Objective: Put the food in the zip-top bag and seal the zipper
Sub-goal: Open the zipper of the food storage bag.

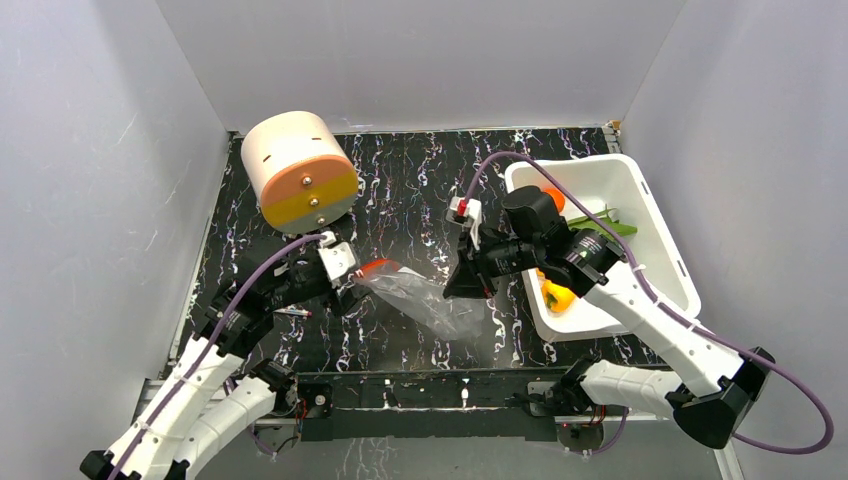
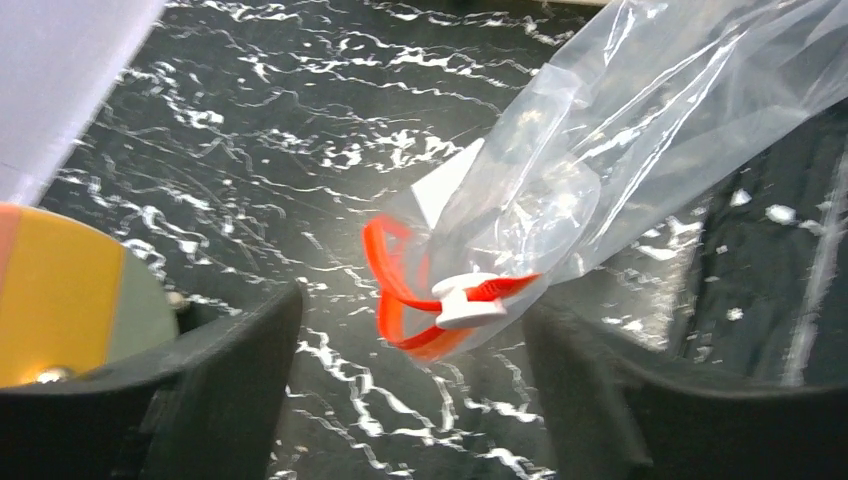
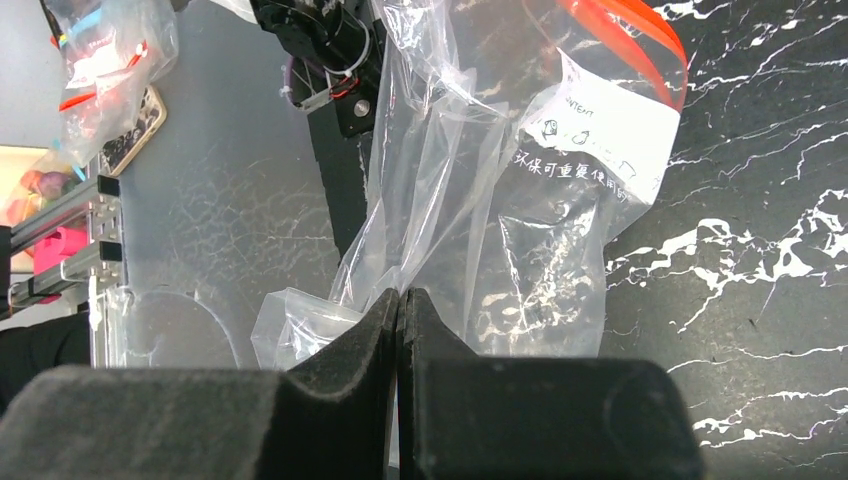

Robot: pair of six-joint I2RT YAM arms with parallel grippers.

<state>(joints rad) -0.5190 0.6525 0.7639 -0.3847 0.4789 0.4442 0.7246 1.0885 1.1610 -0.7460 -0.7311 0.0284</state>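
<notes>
The clear zip-top bag hangs slanted over the black marble table. My right gripper is shut on the bag's bottom edge; in the right wrist view thin plastic is pinched between the closed jaws. The red-orange zipper with its white slider sits at the bag's low left end. My left gripper stands open there, one finger on each side of the zipper, not touching it. The food lies in the white tub: a yellow pepper, an orange fruit and a green pod.
The white tub stands at the right of the table, partly covered by my right arm. A cream and orange drum lies on its side at the back left. Grey walls close in the table on three sides.
</notes>
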